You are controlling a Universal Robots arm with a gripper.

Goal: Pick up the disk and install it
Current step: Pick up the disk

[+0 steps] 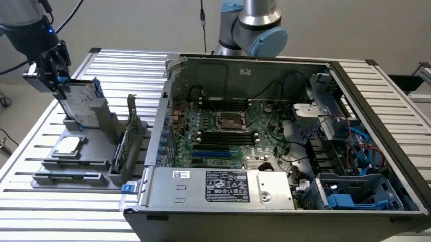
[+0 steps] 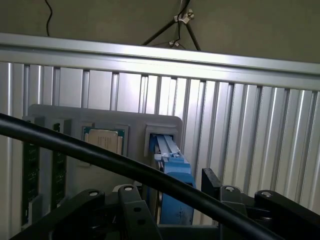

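The disk [image 1: 79, 107] stands on edge in a slot of the grey holder [image 1: 101, 132] at the exterior view's left, silver with a white label and blue rails. My gripper [image 1: 56, 76] hangs at the disk's upper left corner. In the wrist view the disk's blue rail [image 2: 173, 167] runs up from between the two black finger linkages, with a gap on each side, so the gripper [image 2: 175, 202] is open around it. The disk still sits in its holder slot [image 2: 161, 135].
On the holder lie a square processor chip [image 1: 67, 146] [image 2: 104, 140] and upright green cards [image 1: 125, 143]. The open computer case [image 1: 350, 75] fills the exterior view's middle and right, with a blue-fitted bay [image 1: 350, 194] at its near right corner. A black cable [image 2: 100, 156] crosses the wrist view.
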